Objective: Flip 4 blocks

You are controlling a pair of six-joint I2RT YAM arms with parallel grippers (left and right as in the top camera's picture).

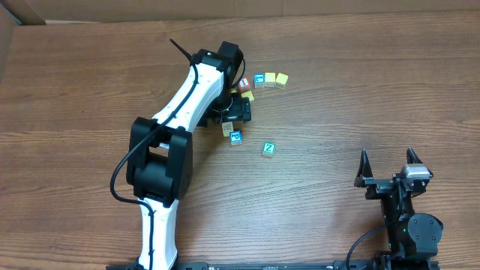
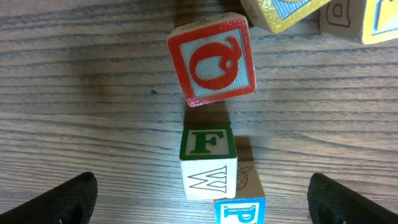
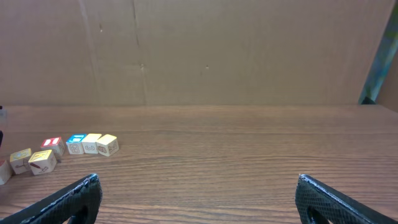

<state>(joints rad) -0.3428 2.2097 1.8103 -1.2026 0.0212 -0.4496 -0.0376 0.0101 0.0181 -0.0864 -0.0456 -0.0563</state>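
1. Overhead, I see the left arm reaching across the table (image 1: 90, 90) toward its far edge, about midway between the left and right edges. The left gripper (image 1: 238, 112) hangs over a cluster of blocks there.
2. The left wrist view shows only its fingertips (image 2: 65, 199), in the two bottom corners. They stand wide apart with nothing clamped between them.
3. The Q block (image 2: 211, 62) has a red-framed face with a red letter and sits skewed on the wood, clear of both fingers. I cannot find it overhead, because the gripper covers that spot.
4. The F block (image 2: 207, 143) sits just on the near-edge side of the Q block, with a W on top and a green F on its side. Overhead it is only a pale speck (image 1: 228, 128) at the gripper's edge.
5. The P block (image 2: 239, 213) seems to touch the F block. The bottom of the wrist picture cuts it off, so I see only part of its blue-framed top and of a pale side with a drawing. Overhead (image 1: 235, 137) the letter is too small to read.
6. The Z block (image 1: 268, 148) is teal and lies alone, toward the right edge from the P block and apart from it.
7. A row of cubes (image 1: 270, 79) lies beyond the gripper, toward the far edge. The wrist view crops the yellow ones at its top right corner.
8. The right gripper (image 1: 388, 169) sits near the table's near right corner with its jaws spread wide and holding nothing. Its wrist view shows only the two fingertips (image 3: 74, 196), and the far row is tiny there.
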